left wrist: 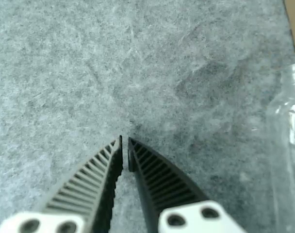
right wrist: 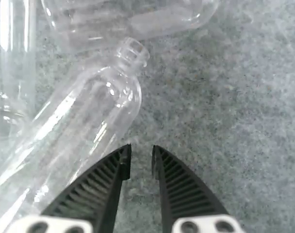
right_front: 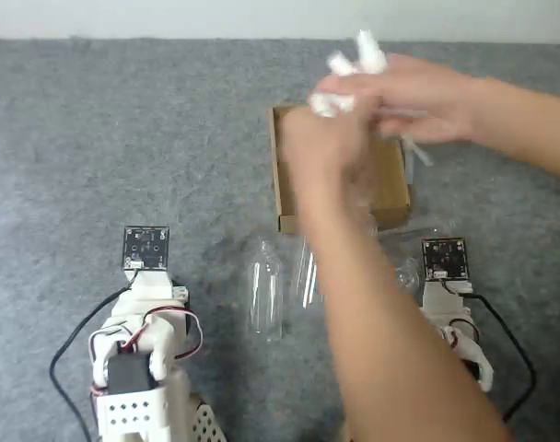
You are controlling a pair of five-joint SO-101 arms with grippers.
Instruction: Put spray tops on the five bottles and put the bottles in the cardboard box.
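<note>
Felt, grey and matted, is covering the table and running out wide from the cardboard box on my left arm's side. My left pincer is hanging over that stretch on the near side of the box, its two ribbed fingers pressed almost tip to tip and gripping nothing. A brown corner of the box is showing at the margin of my left wrist view, with a clear plastic wall lying on the felt nearer to me than that corner. My right pincer is also sitting on the near side of the box, its fingers standing a narrow slot apart with nothing between them. Its tips are just beside the body of a clear bottle, which is lying on its side with its threaded neck open. A second bottle is lying crosswise just past that neck, and a third bottle is lying alongside, all three letting plain felt show through their walls. From above, these bottles are crowding the strip between the box's near wall and my arms. A person's hands are hovering, blurred, over the box and holding white spray tops. One forearm is crossing the box's near edge and hiding part of the bottles, and I cannot tell what is lying inside the box.
</note>
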